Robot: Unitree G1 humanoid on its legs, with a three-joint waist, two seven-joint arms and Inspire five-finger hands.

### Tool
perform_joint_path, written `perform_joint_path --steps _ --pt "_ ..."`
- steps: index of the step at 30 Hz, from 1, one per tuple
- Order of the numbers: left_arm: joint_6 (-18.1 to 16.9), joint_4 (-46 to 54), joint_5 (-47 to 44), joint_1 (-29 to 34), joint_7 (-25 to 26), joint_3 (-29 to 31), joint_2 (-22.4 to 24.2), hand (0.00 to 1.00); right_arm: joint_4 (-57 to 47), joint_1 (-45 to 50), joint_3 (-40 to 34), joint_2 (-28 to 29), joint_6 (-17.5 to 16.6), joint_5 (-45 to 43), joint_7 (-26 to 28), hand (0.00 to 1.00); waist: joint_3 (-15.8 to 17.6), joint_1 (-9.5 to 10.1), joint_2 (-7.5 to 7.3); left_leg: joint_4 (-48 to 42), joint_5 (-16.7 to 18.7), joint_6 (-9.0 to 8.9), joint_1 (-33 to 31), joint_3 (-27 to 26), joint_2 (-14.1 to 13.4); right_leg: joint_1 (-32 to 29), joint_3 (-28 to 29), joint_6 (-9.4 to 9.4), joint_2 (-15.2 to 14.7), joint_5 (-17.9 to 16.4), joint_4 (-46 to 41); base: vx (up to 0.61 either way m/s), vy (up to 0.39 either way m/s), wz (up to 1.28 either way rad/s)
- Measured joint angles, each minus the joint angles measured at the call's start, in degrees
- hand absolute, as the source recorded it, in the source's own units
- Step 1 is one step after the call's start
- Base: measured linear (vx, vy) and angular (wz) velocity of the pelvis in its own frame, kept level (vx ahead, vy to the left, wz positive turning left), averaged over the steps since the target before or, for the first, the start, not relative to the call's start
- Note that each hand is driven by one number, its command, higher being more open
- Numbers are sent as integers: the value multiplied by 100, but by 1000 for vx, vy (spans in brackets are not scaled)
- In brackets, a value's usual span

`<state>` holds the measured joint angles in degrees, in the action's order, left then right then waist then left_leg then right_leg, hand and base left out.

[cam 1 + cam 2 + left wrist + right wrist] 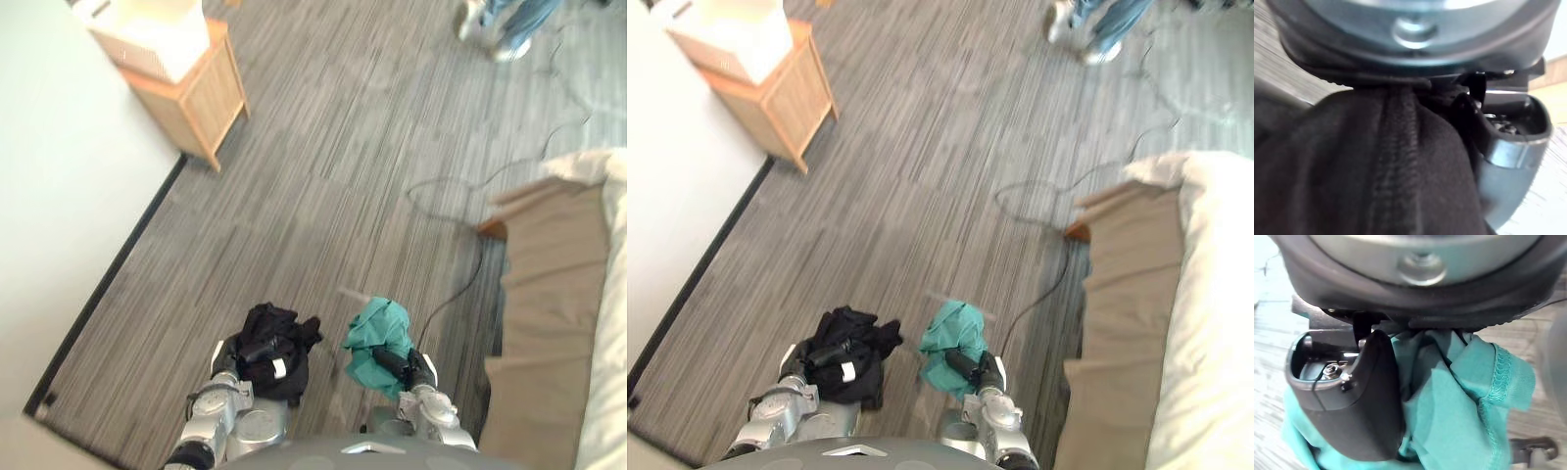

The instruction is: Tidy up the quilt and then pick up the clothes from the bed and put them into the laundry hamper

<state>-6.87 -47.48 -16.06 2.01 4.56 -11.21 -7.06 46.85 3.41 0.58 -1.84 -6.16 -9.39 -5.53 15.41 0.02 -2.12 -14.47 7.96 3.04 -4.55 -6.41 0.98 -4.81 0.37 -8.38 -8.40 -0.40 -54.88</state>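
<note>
Black cloth fills the left hand point(1503, 152) – a bunched black garment point(266, 338), fingers and thumb curled into it, held over the floor point(323, 176) well clear of the bed point(609, 333). Closer to the bed, the right hand point(1359, 396) has its fingers closed on a teal garment point(380, 328), also off the mattress.

Both pieces look light, soft and limp. They are likely to sag and trail loose ends, so a deep grip through the thick middle of each bundle should serve better than a pinch at an edge.

The wrist views show what the head views cannot: a raised seam in the black fabric, a stitched hem on the teal, and each thumb pressed hard against its cloth. The eye views alone give the room – a tan cover point(544, 294) hanging down the bed's side, a wooden cabinet point(196, 98) carrying a white box point(152, 34) far across the floor from the bed, and a person's legs point(502, 22) beyond the bed's far corner.
</note>
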Motion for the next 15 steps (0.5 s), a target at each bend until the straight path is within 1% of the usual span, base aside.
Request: perform_joint_path --steps 1,2,3,4,5,6,7,8,9,10,11,12,13,14,15 --pt "-1 15 69 -131 130 -322 88 0 -74 -49 -4 -5 -19 4 -23 0 27 -68 52 281 24 15 374 124 -2 -479 -302 272 -59 -175 -643 491 -33 47" --pt "3 42 116 -249 181 -555 205 0 -179 -83 -9 -30 -31 8 -49 0 78 -126 149 489 81 12 719 239 -99 -905 -597 582 -46 -447 -864 480 -63 42" --pt "3 87 122 -277 222 -653 257 0 -261 -88 1 -41 -42 19 -51 0 99 -179 184 568 125 -6 861 312 -146 -1112 -712 634 -27 -601 -851 500 -132 43" --pt "4 141 122 -387 274 -789 354 0 -445 -89 -9 -38 -75 17 -69 0 146 -278 241 615 283 -45 1102 440 -268 -1476 -882 653 40 -910 -633 401 -147 40" --pt "5 142 132 -421 300 -848 401 0 -557 -96 -10 -39 -86 15 -109 0 168 -338 276 611 363 -48 1209 515 -329 -1654 -951 664 65 -1056 -399 533 -228 58" --pt "32 148 137 -481 324 -931 469 0 -702 -102 -23 -46 -90 11 -162 0 201 -417 319 612 482 -89 1388 631 -472 -1936 -1049 684 67 -1200 346 571 -284 67" --pt "53 181 136 -506 355 -941 516 0 -738 -145 -37 -60 -95 -9 -214 0 212 -502 318 638 570 -199 1568 657 -666 -2028 -1127 599 70 -1112 1696 598 -315 68" --pt "58 206 135 -502 361 -965 513 0 -737 -149 -36 -55 -94 -9 -243 0 223 -510 337 673 622 -287 1669 675 -747 -2043 -1110 524 64 -943 2480 784 -467 71" --pt "67 307 131 -419 365 -1022 438 0 -722 -50 12 -6 -90 -18 -295 0 144 -494 169 690 901 -755 1960 678 -819 -1880 -1101 442 -11 337 4355 688 -427 48" --pt "67 296 127 -411 373 -1027 429 0 -696 -57 4 7 -73 -23 -301 0 146 -476 193 686 1019 -927 2123 662 -943 -1807 -1187 763 10 1097 4401 765 -463 4" --pt "92 185 115 -542 448 -982 527 0 -564 -415 -9 -145 -30 -18 -300 0 190 -390 502 657 952 -861 2071 646 -1245 -1975 -1245 851 371 738 4048 457 -268 -31" --pt "94 170 114 -634 463 -994 509 0 -524 -526 -25 -143 -32 -18 -342 0 199 -393 498 657 794 -840 2039 706 -1239 -2111 -1229 893 387 529 3764 517 -312 -30" --pt "92 108 115 -753 469 -995 519 0 -441 -579 -74 -124 -31 -18 -406 0 194 -435 509 501 453 -905 2031 788 -1283 -2140 -1269 1052 412 206 3381 520 -324 3" --pt "73 68 104 -760 472 -980 571 0 -336 -541 -58 -117 -23 -15 -426 0 190 -472 539 30 98 -1023 1993 833 -1380 -1885 -1337 1113 557 -19 3353 625 -375 0" --pt "68 65 53 -727 473 -964 621 0 -272 -477 -15 -111 -6 -8 -427 0 197 -450 581 -574 -217 -1043 1896 877 -1445 -1569 -1386 1122 699 -163 3494 624 -321 -21"
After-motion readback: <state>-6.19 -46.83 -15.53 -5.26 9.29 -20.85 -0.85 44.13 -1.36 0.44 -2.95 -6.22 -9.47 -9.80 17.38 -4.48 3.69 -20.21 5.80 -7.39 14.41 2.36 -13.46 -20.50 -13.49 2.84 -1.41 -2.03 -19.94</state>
